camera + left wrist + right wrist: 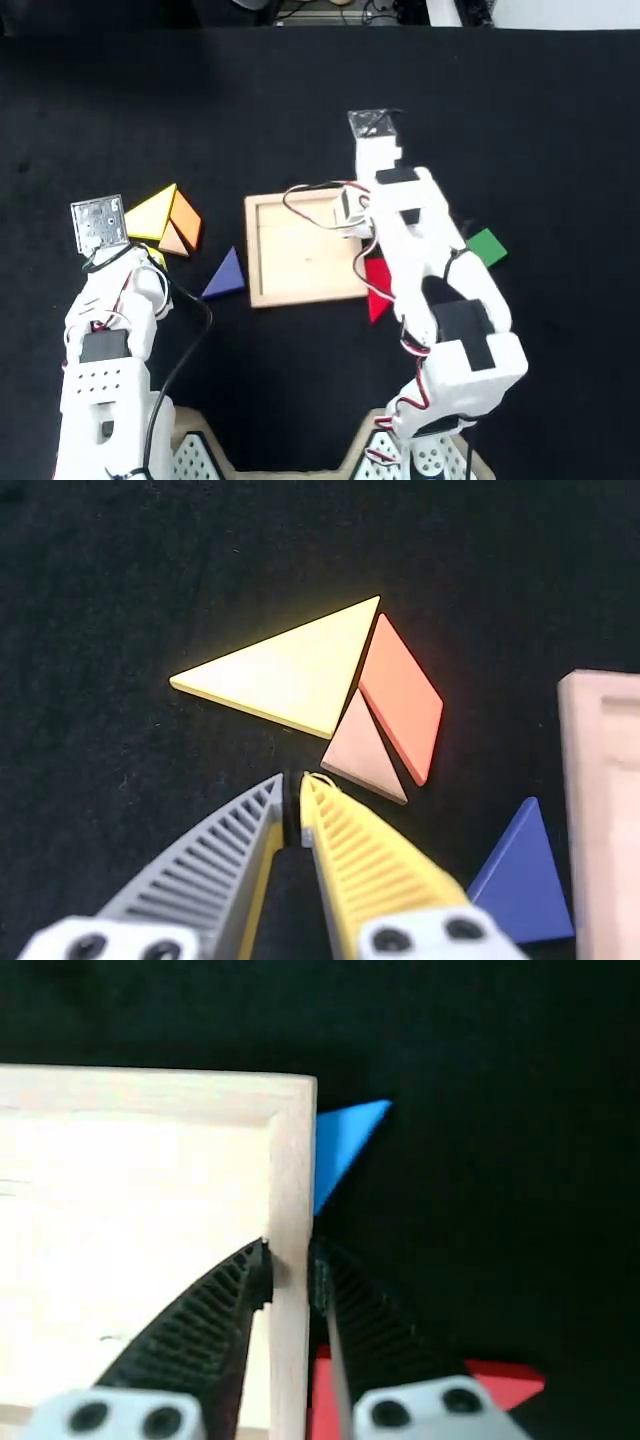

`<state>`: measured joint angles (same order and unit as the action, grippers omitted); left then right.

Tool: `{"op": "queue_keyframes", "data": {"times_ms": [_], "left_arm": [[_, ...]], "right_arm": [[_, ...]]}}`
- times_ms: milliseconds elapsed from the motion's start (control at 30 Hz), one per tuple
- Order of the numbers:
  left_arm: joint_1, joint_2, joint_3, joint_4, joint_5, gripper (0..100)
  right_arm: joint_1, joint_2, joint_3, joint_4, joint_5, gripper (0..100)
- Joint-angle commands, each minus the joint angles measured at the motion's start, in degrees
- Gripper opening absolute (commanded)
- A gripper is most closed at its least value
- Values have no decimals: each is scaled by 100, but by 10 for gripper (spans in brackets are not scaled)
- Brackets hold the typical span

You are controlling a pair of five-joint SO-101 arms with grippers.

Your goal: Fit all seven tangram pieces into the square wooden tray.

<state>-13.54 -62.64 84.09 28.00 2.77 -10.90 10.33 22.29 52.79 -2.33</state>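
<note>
The square wooden tray [300,255] lies mid-table with nothing inside. My right gripper [290,1260] is at the tray's wall [292,1160] near a corner, shut. A light blue triangle [343,1140] lies just beyond that corner and a red triangle [505,1382] beside the wall. My left gripper [292,785] is shut and holds nothing, just short of a tan small triangle [355,750]. That triangle touches a yellow big triangle [285,670] and an orange parallelogram [402,695]. A dark blue triangle [520,875] lies between them and the tray.
A green square [486,247] sits to the right of the right arm [410,215]. The red triangle [377,288] pokes out under that arm at the tray's right side. Black cloth covers the table, with open room at the back and far right.
</note>
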Motion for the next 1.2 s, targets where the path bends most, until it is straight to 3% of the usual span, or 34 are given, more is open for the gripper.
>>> {"op": "queue_keyframes", "data": {"times_ms": [0, 133, 467, 867, 1033, 1167], "left_arm": [[84, -105, -22, -97, 9, 51], [84, -105, -22, -97, 9, 51], [207, -105, -22, -97, 9, 51], [286, -105, -13, -97, 0, 51], [286, -105, -13, -97, 9, 54], [286, -105, -13, -97, 9, 54]], "right_arm": [[-396, 48, -251, 44, 18, 11], [-651, 224, -338, -53, -290, 11], [-316, 215, -321, -387, -1125, 11], [-141, 207, -312, -352, -1073, 17], [-484, 198, -347, -158, -668, 151], [-598, 66, -347, -88, -431, 118]]}}
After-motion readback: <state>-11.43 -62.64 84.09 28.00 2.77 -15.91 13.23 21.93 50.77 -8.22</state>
